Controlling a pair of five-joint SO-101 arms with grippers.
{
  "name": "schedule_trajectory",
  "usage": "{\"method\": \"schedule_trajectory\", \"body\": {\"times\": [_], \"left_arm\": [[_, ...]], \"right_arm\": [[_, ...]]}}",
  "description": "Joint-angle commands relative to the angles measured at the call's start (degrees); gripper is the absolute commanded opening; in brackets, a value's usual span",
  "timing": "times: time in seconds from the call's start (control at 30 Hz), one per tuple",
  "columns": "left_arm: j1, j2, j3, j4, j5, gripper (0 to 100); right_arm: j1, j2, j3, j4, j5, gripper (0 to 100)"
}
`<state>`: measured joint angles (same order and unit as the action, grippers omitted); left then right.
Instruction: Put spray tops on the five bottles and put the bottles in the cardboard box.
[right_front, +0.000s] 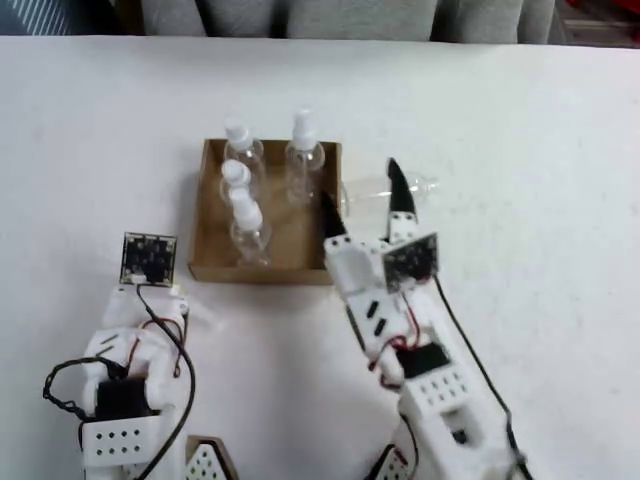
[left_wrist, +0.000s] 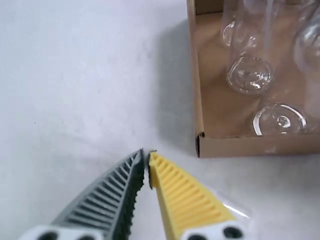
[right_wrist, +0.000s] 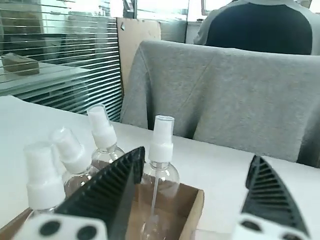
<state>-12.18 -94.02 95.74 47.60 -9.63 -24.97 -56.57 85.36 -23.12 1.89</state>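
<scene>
High view first: a fifth bottle (right_front: 368, 190) lies on its side on the table (right_front: 520, 120), just beside the right wall of the cardboard box (right_front: 292, 252). It carries no top. Four bottles (right_front: 241, 150) stand upright inside the box, each with a white spray top (right_front: 303, 126) on it. My right gripper (right_front: 357, 180) hangs over the lying bottle with its black fingers spread wide, one by the box wall and one across the bottle; contact I cannot judge. My left gripper (left_wrist: 146, 154) sits low over bare table near the box's front left corner, its grey and yellow fingers pressed together on nothing.
</scene>
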Motion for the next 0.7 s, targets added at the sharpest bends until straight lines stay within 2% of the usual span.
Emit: {"method": "schedule_trajectory", "body": {"times": [0.0, 0.17, 0.27, 0.37, 0.47, 0.67], "left_arm": [[0.84, -0.66, -0.62, -1.85, -0.7, 2], [0.84, -0.66, -0.62, -1.85, -0.7, 2], [0.75, -0.66, -0.62, -1.76, -0.7, 2], [0.75, -0.66, -0.53, -1.76, -0.7, 2], [0.75, -0.66, -0.09, -1.76, -0.7, 2], [0.75, -0.66, 0.26, -1.76, -0.7, 2]], "right_arm": [[4.18, -25.27, 1.14, 23.69, -7.56, 27.9], [7.52, -47.96, 0.79, 49.27, -11.87, 27.9], [10.42, -44.18, -2.2, 56.48, -12.57, 27.9], [16.13, -41.36, -3.43, 61.23, -18.55, 27.9], [19.38, -41.27, -3.43, 65.45, -20.57, 26.6], [21.76, -41.27, -3.43, 74.77, -20.22, 4.3]]}}
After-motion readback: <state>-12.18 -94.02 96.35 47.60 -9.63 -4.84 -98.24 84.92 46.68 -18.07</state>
